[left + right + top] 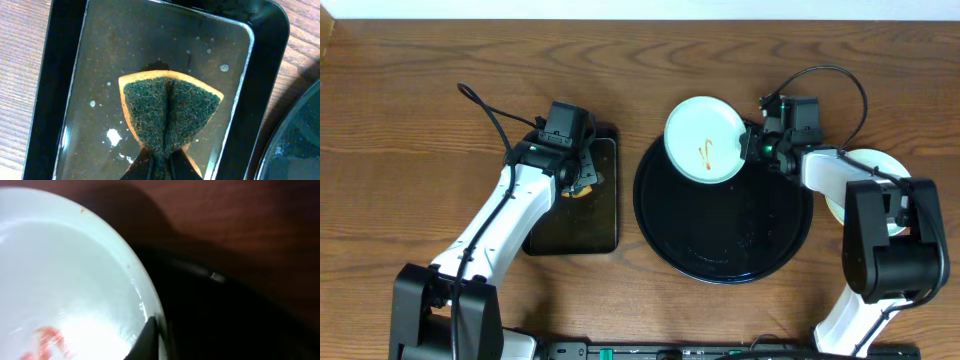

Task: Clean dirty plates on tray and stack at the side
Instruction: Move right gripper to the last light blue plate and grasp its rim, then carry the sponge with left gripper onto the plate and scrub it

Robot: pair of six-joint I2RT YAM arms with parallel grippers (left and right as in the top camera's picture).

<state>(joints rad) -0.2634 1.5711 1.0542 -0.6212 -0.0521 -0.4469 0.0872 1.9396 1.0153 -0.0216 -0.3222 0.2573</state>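
Observation:
A pale mint-green plate with an orange-brown smear is held tilted above the far edge of the round black tray. My right gripper is shut on its right rim; the wrist view shows a finger clamped over the plate's edge. Stacked plates, one pale mint on a pale yellow one, sit on the wood at the right, partly hidden by the right arm. My left gripper is shut on a folded green-and-yellow sponge over the rectangular tray.
The smaller rectangular black tray lies left of the round tray and holds shallow water with foam specks. Bare wood tabletop lies to the left and behind.

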